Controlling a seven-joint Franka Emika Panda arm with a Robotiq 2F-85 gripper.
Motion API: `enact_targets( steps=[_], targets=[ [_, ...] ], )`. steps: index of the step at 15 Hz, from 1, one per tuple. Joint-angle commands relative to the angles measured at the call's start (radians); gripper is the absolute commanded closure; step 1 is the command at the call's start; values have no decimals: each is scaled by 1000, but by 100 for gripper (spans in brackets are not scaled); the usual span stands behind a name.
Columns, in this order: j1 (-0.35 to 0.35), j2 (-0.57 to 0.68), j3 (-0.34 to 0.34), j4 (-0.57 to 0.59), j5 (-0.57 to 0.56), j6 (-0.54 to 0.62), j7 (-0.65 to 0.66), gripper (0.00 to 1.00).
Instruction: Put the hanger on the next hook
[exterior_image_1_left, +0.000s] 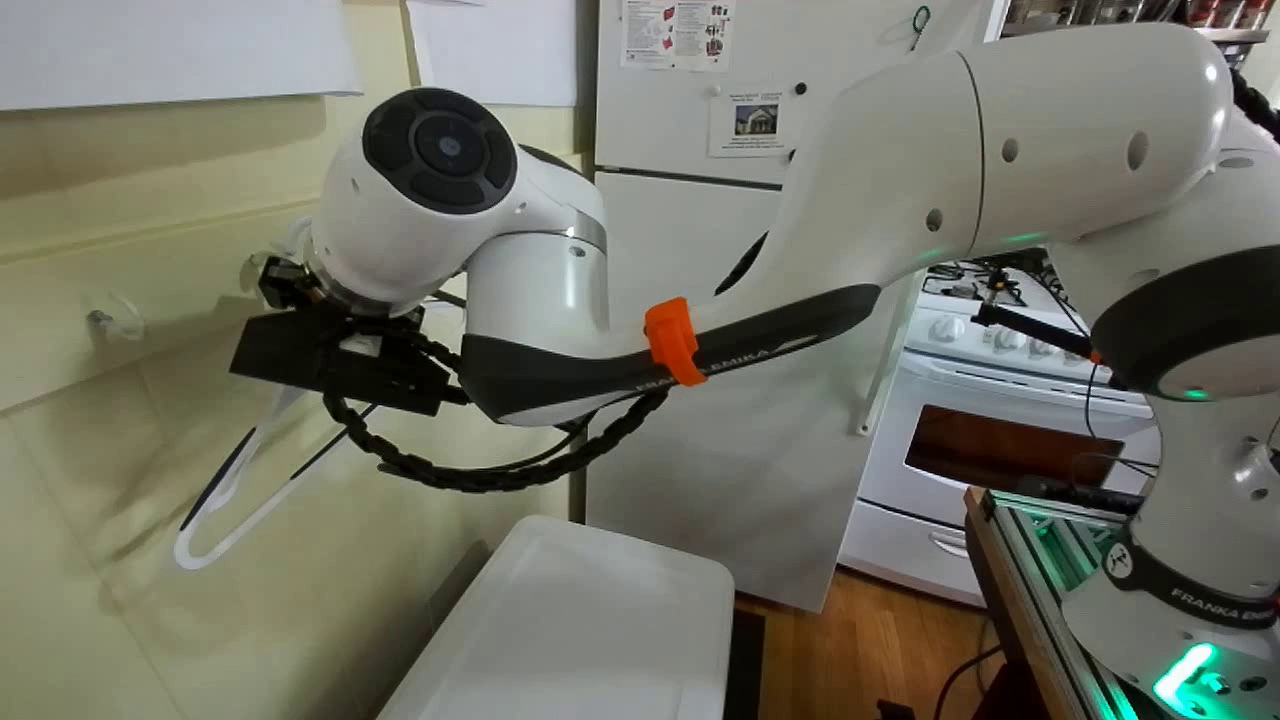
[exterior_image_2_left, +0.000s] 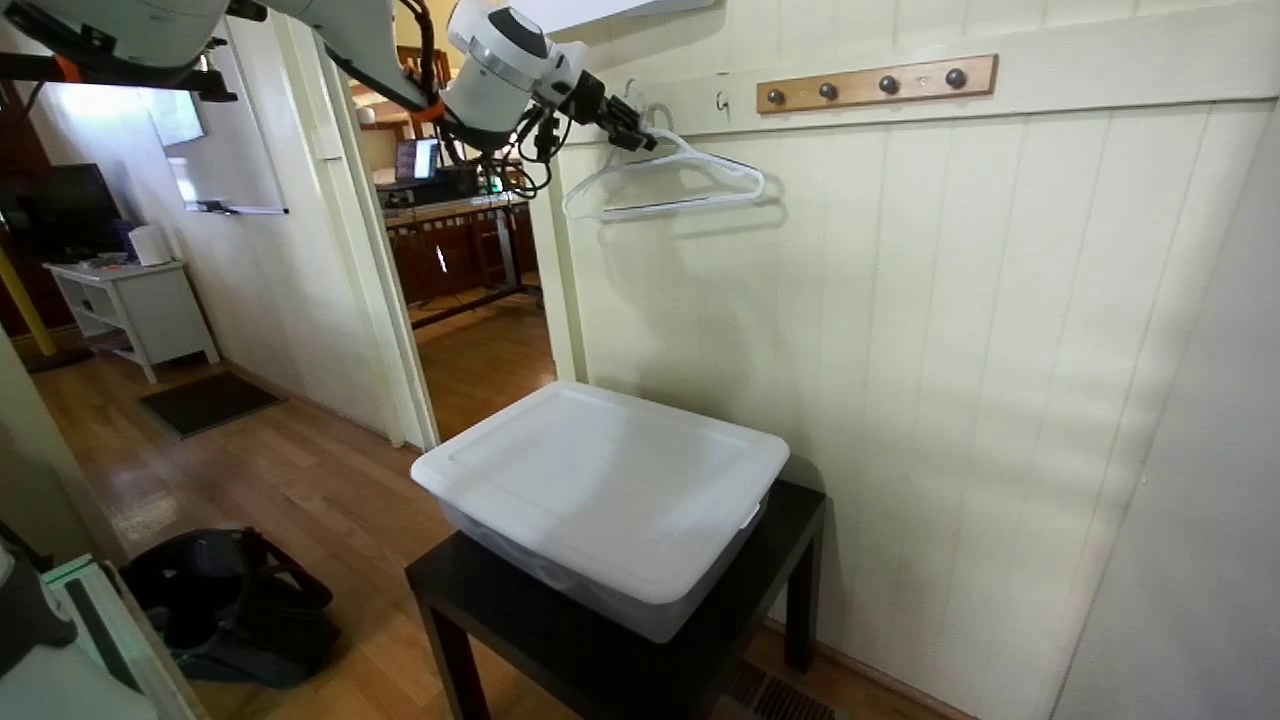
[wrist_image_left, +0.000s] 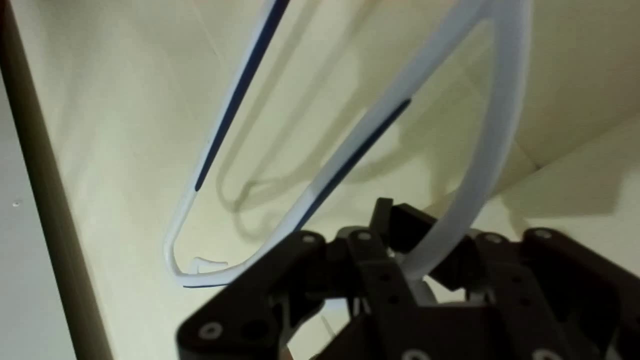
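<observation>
Hanger up close to the wall, well above the white-lidded bin. Gripper pressed together, apparently pinching the hanger by its curved top; frame hangs below the grip. A metal hook sits just beside the gripper in an exterior view, partly hidden; cannot tell whether the hanger's top touches it. A farther hook on the same cream board, between there and the wooden peg rail.

Step in hand, as I read it: carrying the hanger across, not hung yet. The farther hook is the likelier target, not certain. Next move calls for keeping the top high, travelling along the wall, lining its curve up over the hook tip, then lowering until the hook takes the weight. Only then should the gripper spread.
</observation>
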Motion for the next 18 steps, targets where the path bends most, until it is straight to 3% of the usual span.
enact_targets(
  steps=[1,15,16,17,18],
  targets=[
    [-33,-26,59,22,33,-39,-97,98],
    [-169,-84,256,54,144,-86,-384,98],
    [-217,-101,336,67,83,-109,-374,98],
    [-232,-103,360,75,82,-125,-387,98],
    [-220,-96,338,79,146,-137,-431,98]
  ],
)
